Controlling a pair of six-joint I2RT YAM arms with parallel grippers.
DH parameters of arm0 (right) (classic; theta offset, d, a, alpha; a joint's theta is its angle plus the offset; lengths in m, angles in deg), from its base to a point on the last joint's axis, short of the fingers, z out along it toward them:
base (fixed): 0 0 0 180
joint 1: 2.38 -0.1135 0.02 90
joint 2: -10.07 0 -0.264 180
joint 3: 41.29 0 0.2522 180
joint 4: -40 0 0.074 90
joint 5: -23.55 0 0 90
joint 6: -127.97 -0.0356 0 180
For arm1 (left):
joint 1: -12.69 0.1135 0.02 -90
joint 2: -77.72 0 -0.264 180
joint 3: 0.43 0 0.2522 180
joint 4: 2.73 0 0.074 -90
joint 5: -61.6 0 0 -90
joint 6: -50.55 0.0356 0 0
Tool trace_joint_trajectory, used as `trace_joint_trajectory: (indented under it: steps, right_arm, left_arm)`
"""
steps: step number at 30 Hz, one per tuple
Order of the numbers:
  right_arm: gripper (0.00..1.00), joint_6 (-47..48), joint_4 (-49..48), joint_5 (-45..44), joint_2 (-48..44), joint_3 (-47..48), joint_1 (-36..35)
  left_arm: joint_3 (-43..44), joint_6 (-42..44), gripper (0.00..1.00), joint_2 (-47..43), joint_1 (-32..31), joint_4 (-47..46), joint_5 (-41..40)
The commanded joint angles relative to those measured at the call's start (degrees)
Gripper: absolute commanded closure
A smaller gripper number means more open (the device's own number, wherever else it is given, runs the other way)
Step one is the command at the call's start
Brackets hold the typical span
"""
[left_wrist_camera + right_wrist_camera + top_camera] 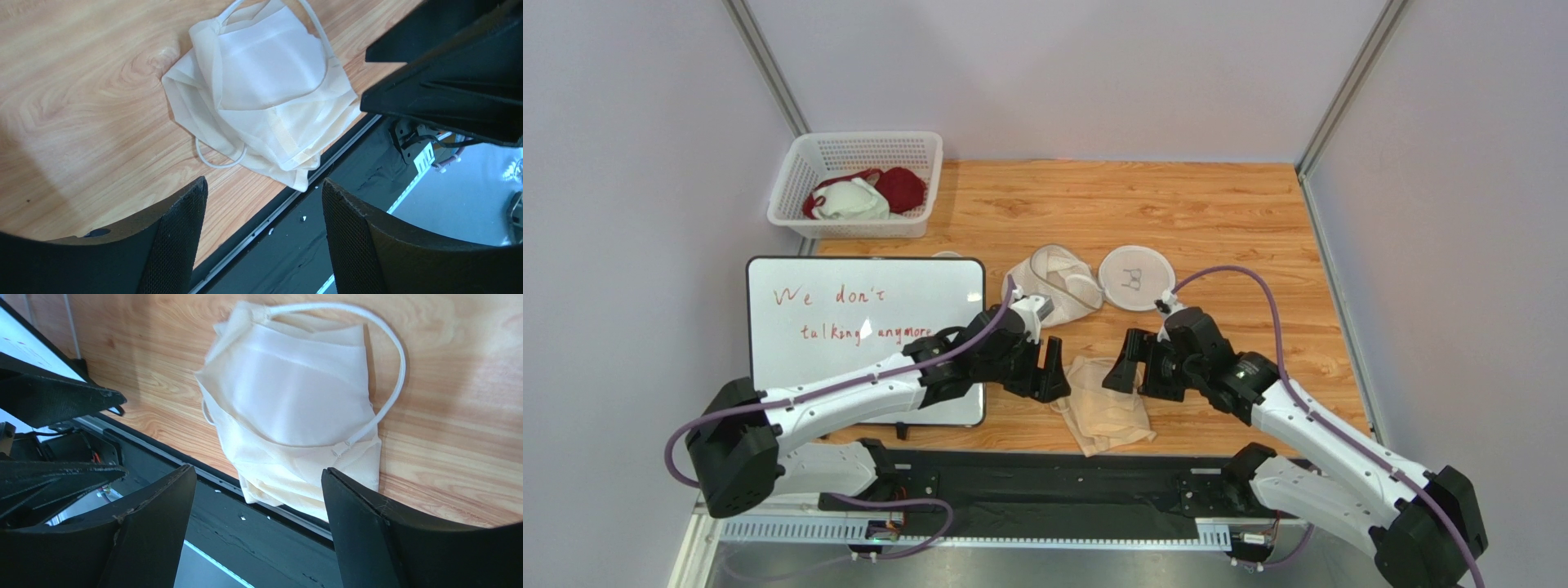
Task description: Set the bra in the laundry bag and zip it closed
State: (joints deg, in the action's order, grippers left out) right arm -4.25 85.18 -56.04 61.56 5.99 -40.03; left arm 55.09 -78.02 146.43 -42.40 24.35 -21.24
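Hovering either side of a folded pale beige padded bra (1104, 414), lying at the lower centre of the light wooden counter (1222, 214) at its near edge, with black left fingers (178, 245) and black right fingers (362, 533) both spread wide, pinching nothing. Facing, higher at frame centre, a round off-white mesh laundry bag (1135, 275) opened out, apart from the bra. Sharing the counter with a white plastic lattice basket (844, 227), upper left.

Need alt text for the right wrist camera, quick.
A folded pale beige bra lies on the wooden table, one corner over the black strip at its edge. The right gripper is open, its fingers framing the bra without touching it.
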Motion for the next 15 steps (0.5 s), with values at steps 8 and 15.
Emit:
trace_joint_trajectory:
  steps: [8, 15]
  right_arm:
    - [0.2, -0.6, -5.1, 2.6, 0.8, -3.4, 0.2]
    - [0.21, -1.0, -7.5, 3.7, 2.0, -5.0, 0.2]
  left_arm:
    - [-1.2, -9.7, 0.1, 11.2, 0.2, -11.3, -1.2]
    - [-1.2, -11.0, 0.1, 14.1, 0.2, -11.1, -4.3]
